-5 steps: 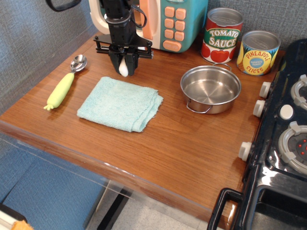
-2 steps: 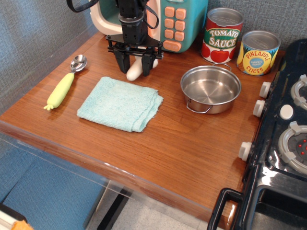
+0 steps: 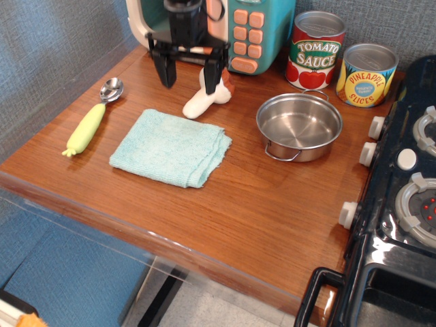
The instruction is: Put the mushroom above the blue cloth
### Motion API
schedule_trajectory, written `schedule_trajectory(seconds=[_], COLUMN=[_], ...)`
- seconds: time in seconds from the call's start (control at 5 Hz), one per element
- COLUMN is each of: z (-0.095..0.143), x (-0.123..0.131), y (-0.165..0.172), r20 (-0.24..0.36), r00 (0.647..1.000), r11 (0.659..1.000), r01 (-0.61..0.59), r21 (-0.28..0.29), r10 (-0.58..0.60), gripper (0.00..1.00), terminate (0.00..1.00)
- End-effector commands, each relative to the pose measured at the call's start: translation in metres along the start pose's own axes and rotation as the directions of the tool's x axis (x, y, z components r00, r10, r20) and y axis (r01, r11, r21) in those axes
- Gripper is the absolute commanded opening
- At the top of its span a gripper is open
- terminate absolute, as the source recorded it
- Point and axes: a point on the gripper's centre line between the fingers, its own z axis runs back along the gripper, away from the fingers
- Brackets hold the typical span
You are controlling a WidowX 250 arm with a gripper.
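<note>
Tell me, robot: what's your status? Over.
Claw open, raised. Mushroom lying on table just beyond cloth, not held. Nothing in the way.

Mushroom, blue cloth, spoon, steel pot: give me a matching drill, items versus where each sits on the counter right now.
Items:
1. mushroom
2. blue cloth
3. spoon
4. steel pot

Places:
A. right of the cloth, in front of the tomato sauce can
B. left of the cloth, near the counter's left edge
C. lying on the wood just behind the cloth's far edge, below the open claw
D. flat on the counter's middle-left

Pairs: 1-C, 2-D, 3-B, 4-A
</note>
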Motion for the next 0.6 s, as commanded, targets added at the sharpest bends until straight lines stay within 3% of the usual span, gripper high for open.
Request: schedule_trajectory(seconds=[0.0, 0.2, 0.4], z=[0.0369, 0.0369, 0.0369], x=[-0.0085, -0.0085, -0.0085], y=[0.0021, 0.0021, 0.0021], r20=[-0.039, -0.039, -0.039], r00=[0.999, 0.999, 0.999], r11=[0.999, 0.999, 0.999], r01=[0.034, 0.034, 0.034], r21=[-0.023, -0.023, -0.023], r10=[-0.035, -0.035, -0.035], gripper=[1.0, 1.0, 1.0], terminate=[0.0, 0.0, 1.0])
